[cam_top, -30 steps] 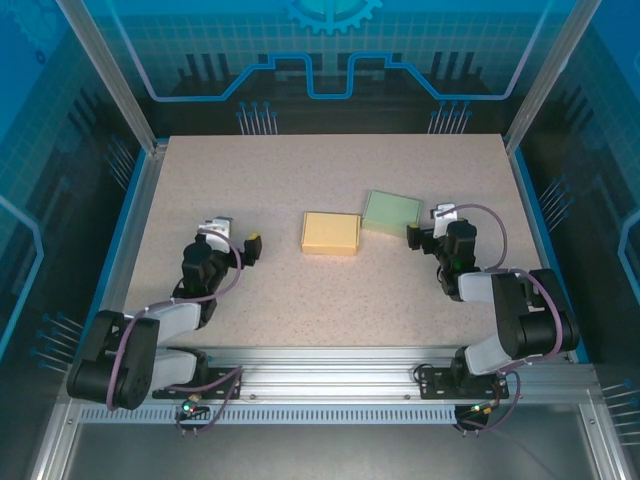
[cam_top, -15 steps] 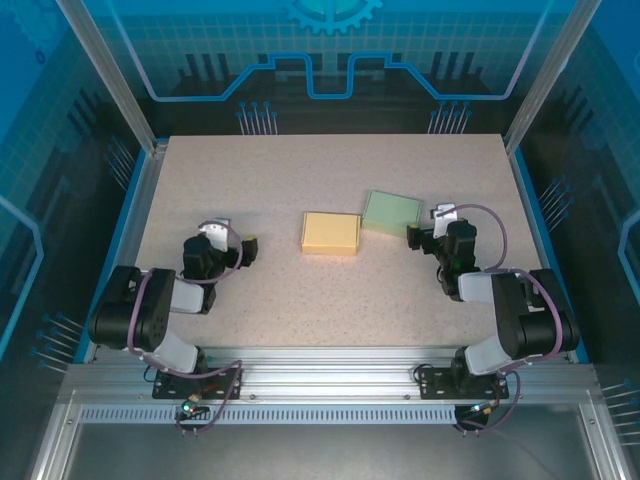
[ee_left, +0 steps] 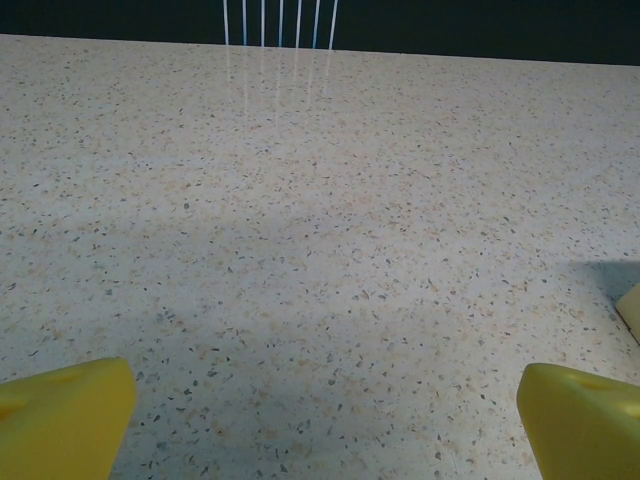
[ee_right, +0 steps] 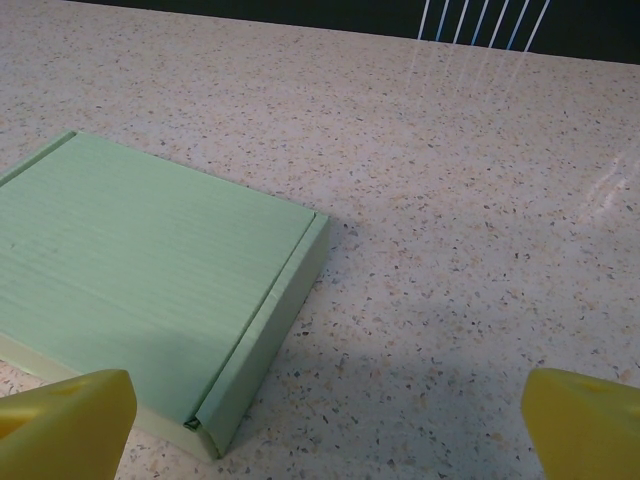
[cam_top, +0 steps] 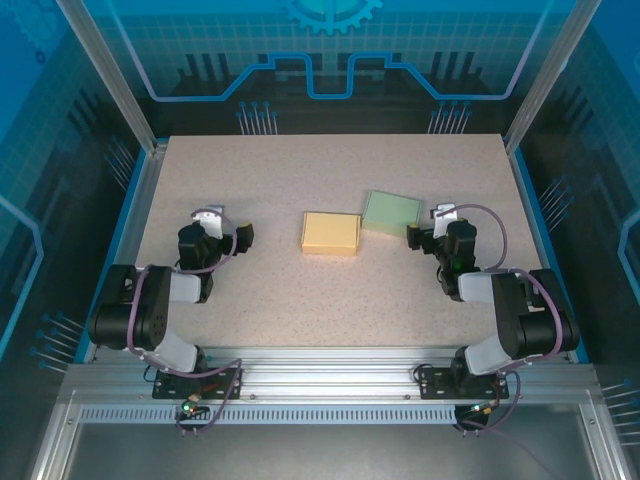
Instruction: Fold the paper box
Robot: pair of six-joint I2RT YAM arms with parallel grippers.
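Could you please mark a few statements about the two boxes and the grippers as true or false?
1. The green box lies flat on the table. True.
2. The right gripper is shut on the green box. False: it is open and holds nothing; the box lies just ahead of it.
3. In the top view, the yellow box lies left of the green box. True.
4. The yellow box is stacked on the green box. False: both lie on the table, side by side.
5. The left gripper is open. True.
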